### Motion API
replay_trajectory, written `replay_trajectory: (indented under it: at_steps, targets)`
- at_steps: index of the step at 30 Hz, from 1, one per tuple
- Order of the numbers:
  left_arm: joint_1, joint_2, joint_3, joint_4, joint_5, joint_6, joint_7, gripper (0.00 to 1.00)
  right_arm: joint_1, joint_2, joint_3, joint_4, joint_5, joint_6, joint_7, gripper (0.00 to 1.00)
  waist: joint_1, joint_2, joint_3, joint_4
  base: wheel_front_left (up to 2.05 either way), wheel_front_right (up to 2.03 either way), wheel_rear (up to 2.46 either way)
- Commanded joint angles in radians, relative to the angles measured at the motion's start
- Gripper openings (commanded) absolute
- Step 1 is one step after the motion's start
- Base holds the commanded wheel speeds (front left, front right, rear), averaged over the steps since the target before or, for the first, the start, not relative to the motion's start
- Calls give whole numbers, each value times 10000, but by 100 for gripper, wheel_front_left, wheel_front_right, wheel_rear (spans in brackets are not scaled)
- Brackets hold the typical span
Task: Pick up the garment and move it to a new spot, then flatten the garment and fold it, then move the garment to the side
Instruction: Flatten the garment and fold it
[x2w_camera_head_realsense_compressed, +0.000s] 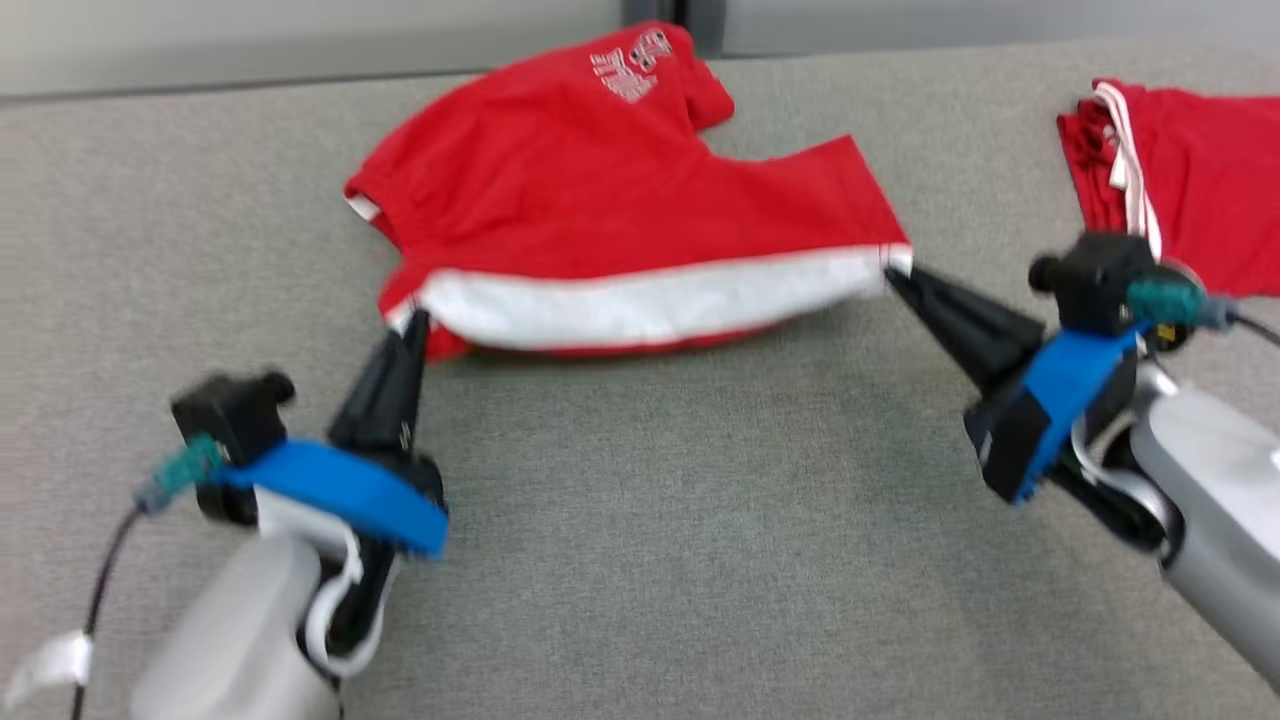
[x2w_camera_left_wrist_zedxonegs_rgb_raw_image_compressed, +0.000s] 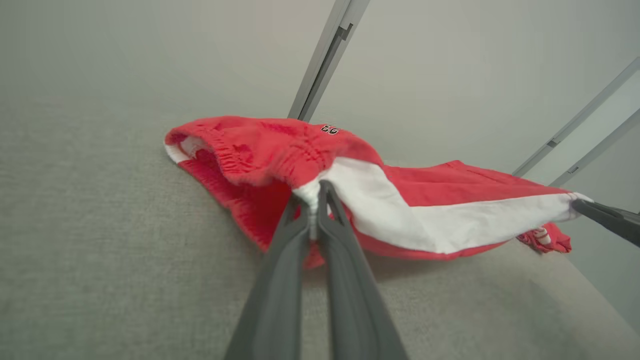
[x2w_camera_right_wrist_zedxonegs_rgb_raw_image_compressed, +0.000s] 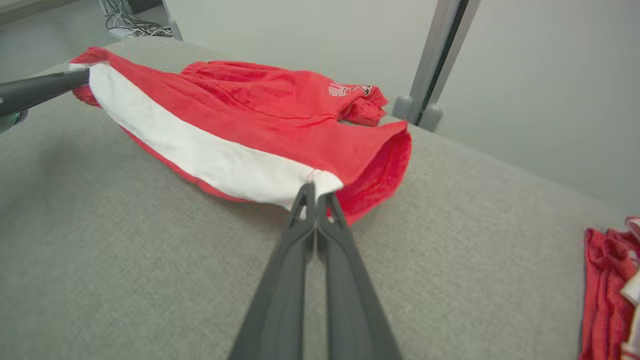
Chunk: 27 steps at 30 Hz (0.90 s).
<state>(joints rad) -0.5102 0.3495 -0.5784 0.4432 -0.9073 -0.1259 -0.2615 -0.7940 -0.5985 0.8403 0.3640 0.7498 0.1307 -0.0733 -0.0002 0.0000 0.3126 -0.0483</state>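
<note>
You have the garment (x2w_camera_head_realsense_compressed: 600, 190) pinched at both ends of its white-striped edge. The left end effector (x2w_camera_head_realsense_compressed: 412, 322) is pressed together on the gathered waistband end, and the right end effector (x2w_camera_head_realsense_compressed: 893, 273) on the leg-hem end. The garment lies toward the far edge of the bench (x2w_camera_head_realsense_compressed: 640, 520), about midway along it. Its stripe is lifted slightly and drawn taut between the arms, with the rest rumpled behind. A second red garment (x2w_camera_head_realsense_compressed: 1200, 180) sits at the right edge, well apart.

This looks like the move-and-flatten step, with folding not yet begun. Next, draw both ends toward the near edge at an even pace so the body trails out flat, then lower the stripe before letting go. An uneven pull would likely skew the cloth or slip a corner free.
</note>
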Motion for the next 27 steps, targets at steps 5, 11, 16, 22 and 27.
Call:
replay_trajectory:
  at_steps: [5, 11, 16, 22, 27]
  targets:
    - [1819, 162, 56, -644, 138, -69, -40, 0, 1800, -971, -235, -1413, 874, 2, 862, 0, 2, 0, -879, 78, 0, 0, 0]
    - [3346, 568, -63, -1555, -76, 148, 243, 0, 4324, -1447, -1641, -2654, 1388, 2, 2594, 0, 2, 0, -1534, 181, 0, 0, 0]
    - [4399, 1129, -332, -2547, -323, 661, 1208, 0, 6744, -945, -3710, -3462, 1017, 2, 4478, 0, 2, 0, -1822, 170, 0, 0, 0]
    - [5686, 1731, -530, -4221, -913, 1402, 2363, 0, 9677, 748, -6561, -5522, -262, 2, 7202, 0, 2, 0, -1800, 164, 0, 0, 0]
    - [6307, 2244, -447, -6020, -1185, 2033, 2913, 0, 10931, 2534, -8332, -8521, -1914, 3, 8992, 0, 2, 0, -1607, 282, 0, 0, 0]
